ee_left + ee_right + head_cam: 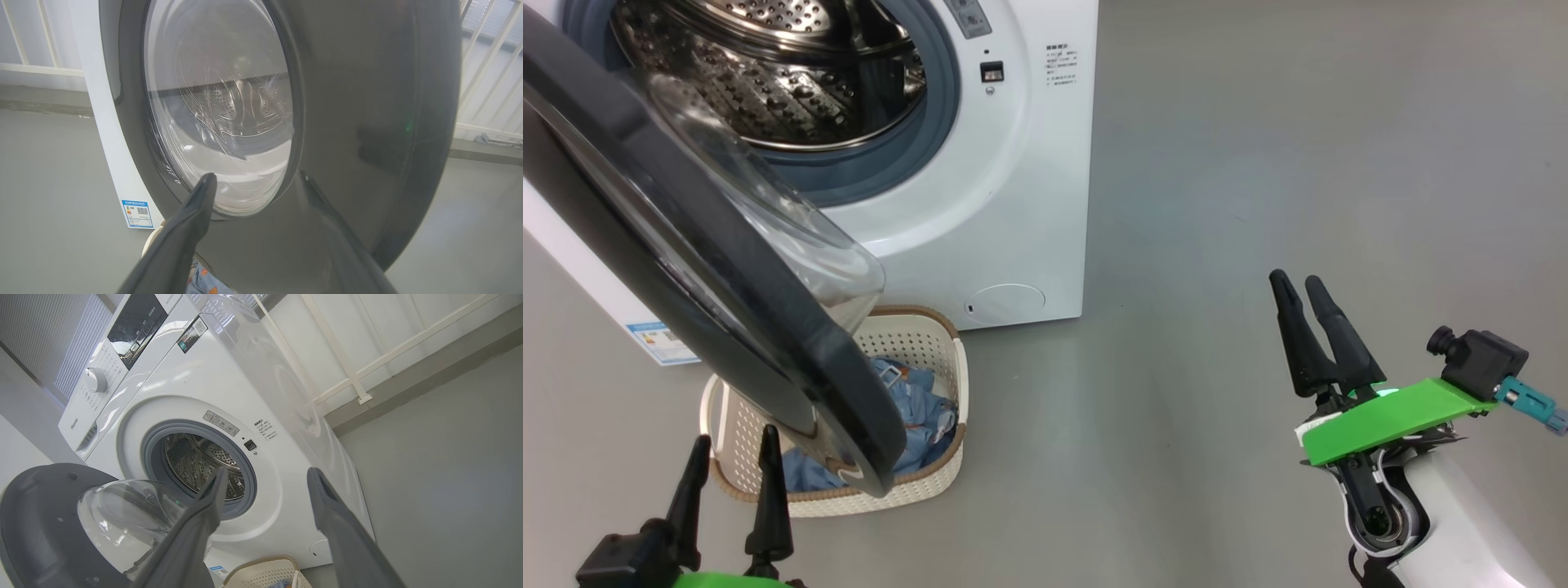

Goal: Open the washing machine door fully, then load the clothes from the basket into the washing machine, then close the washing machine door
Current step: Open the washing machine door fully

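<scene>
1 step looks done: washing machine door (686, 245) open; clothes (919, 404) lie in the basket (927, 345); left gripper (734, 438), right gripper (1297, 279) spread, empty.

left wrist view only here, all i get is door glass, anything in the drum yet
Observer: No clothes show in the drum; bare steel in the head view.
Operator: where's my right gripper
Observer: The right gripper is open, over bare floor right of the washing machine, touching nothing.
Operator: how far open is the door
Observer: The door stands swung clear of the opening, its lower edge above the basket of blue clothes.
</scene>
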`<state>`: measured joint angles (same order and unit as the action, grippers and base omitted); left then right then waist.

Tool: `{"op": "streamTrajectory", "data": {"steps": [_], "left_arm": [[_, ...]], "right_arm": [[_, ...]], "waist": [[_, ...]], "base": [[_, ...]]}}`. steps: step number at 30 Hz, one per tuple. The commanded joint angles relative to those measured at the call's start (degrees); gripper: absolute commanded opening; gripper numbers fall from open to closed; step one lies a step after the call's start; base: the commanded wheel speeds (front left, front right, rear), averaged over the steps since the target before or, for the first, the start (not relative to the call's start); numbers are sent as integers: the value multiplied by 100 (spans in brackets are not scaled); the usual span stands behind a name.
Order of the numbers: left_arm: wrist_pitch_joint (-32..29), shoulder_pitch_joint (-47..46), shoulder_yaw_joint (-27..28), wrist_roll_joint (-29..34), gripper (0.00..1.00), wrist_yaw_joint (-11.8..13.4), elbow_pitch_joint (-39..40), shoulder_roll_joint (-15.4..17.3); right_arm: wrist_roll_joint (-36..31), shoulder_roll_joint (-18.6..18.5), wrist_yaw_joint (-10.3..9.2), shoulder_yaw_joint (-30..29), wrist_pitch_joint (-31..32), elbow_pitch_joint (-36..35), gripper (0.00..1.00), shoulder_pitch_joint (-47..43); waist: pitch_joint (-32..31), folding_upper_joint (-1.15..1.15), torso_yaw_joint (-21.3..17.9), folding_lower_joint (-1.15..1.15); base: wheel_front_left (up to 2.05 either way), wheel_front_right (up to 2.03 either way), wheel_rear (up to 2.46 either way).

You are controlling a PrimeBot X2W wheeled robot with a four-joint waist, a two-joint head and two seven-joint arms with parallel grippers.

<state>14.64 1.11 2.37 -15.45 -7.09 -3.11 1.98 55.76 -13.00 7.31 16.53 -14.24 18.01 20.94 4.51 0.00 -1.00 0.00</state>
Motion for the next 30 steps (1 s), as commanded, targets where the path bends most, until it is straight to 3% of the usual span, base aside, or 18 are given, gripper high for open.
{"op": "streamTrajectory", "data": {"steps": [1,14,30], "left_arm": [[36,-80,207,-3,100,-23,174,89],[36,-68,182,6,100,20,208,89],[36,-54,113,83,100,120,245,89]], "right_arm": [[-125,-40,18,119,-60,-108,100,-50],[-2383,469,18,-879,-74,-634,100,-826],[-3920,788,18,-1351,-75,-934,100,-1325]], "waist": [[-6,0,-11,0],[6,0,-29,0],[-2,0,-34,0]], "base": [[0,0,0],[0,0,0],[0,0,0]]}}
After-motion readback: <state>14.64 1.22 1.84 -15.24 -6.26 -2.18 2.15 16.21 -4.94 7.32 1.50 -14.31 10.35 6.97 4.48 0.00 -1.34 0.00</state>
